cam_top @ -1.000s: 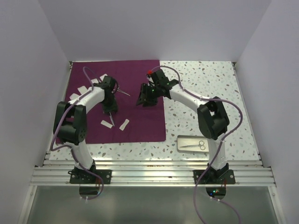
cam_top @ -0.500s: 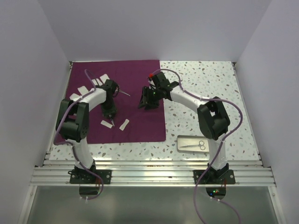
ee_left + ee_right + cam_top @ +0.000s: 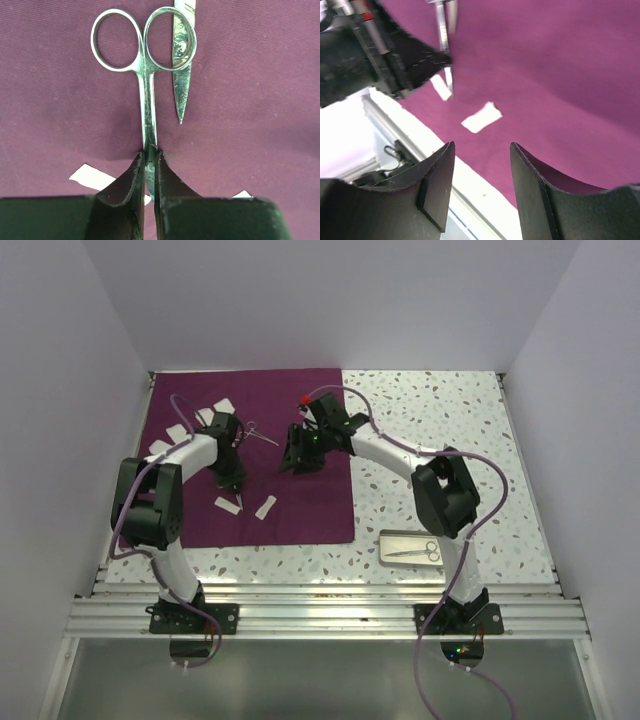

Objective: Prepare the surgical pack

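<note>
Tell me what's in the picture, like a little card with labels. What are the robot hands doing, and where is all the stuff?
cloth: purple, spread flat on the left part of the table
left gripper: shut on scissors, blades between the fingers, rings sticking out over the cloth
right gripper: open, holding nothing, over the cloth
gauze pads: white, scattered on the cloth
tray: on the bare table near the right arm's base
second scissors: lying in the tray

text: none legible | labels, numbers: none legible | scissors (image 3: 148,107): maker's stamp, if any, unreadable
</note>
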Motion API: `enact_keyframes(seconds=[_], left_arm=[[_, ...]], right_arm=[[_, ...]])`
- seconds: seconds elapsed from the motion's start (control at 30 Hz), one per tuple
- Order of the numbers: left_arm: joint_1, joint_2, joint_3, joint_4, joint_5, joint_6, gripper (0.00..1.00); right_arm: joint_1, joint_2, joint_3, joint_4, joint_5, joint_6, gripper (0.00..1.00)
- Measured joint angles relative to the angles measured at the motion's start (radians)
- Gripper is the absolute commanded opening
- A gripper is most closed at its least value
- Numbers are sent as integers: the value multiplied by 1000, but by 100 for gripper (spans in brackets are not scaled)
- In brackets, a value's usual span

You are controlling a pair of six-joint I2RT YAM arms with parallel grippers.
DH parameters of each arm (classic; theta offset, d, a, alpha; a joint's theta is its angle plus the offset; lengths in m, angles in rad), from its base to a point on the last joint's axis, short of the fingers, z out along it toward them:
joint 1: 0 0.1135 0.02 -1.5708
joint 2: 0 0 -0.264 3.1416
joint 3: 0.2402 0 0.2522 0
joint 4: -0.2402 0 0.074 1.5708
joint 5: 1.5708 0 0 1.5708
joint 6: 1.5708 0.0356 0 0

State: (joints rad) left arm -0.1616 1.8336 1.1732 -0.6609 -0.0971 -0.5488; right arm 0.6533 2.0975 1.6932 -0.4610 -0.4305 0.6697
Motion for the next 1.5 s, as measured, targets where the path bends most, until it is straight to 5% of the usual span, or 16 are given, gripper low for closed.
enact_keyframes(seconds=[0.8, 1.5], left_arm=[[77, -135, -191, 212, 192, 126, 0], [90, -162, -231, 253, 229, 148, 0]], right_arm=[[106, 437, 440, 198, -110, 274, 51], [153, 569, 547, 225, -76, 335, 38]])
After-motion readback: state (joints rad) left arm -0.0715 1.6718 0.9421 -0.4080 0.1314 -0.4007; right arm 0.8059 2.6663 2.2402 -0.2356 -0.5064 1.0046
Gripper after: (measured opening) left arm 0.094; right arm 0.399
